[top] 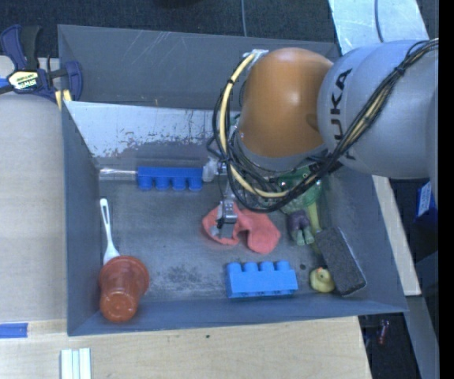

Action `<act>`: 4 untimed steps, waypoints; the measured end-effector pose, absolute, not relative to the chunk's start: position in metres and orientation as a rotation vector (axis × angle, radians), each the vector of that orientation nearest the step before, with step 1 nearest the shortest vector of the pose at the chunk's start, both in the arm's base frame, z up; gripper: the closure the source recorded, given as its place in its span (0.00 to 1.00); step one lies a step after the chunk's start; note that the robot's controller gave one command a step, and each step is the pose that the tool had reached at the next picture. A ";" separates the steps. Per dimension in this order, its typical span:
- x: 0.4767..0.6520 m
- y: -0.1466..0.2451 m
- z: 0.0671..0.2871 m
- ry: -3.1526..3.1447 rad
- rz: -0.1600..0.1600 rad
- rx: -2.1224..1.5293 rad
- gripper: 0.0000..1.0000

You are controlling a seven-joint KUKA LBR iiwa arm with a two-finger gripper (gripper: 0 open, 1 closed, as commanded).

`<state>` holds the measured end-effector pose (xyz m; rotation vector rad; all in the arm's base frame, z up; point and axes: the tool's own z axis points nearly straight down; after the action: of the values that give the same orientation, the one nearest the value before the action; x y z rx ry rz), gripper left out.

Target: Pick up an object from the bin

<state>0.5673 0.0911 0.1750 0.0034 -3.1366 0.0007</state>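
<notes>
You're reaching your arm [384, 109] in from the right, bending it straight down, with the gripper [227, 216] hanging over the pink floppy thing [261, 232] in the middle of the bin [81, 235]. Can't tell how wide it's set.

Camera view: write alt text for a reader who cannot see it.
The gripper hangs over a floppy pink thing in the middle of the grey bin. Around it lie a back blue brick, a front blue brick, an orange cup, a white spoon and a black block.
</notes>
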 end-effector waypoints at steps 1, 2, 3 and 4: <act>0.569 0.090 0.179 -3.145 -0.001 0.001 0.00; 0.573 0.013 0.087 -3.148 0.000 0.090 0.00; 0.568 0.000 0.110 -3.151 -0.007 -0.038 0.00; 0.571 -0.003 0.092 -3.153 0.000 0.023 0.00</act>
<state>0.5711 -0.0031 0.0917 0.0226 -3.1533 -0.0002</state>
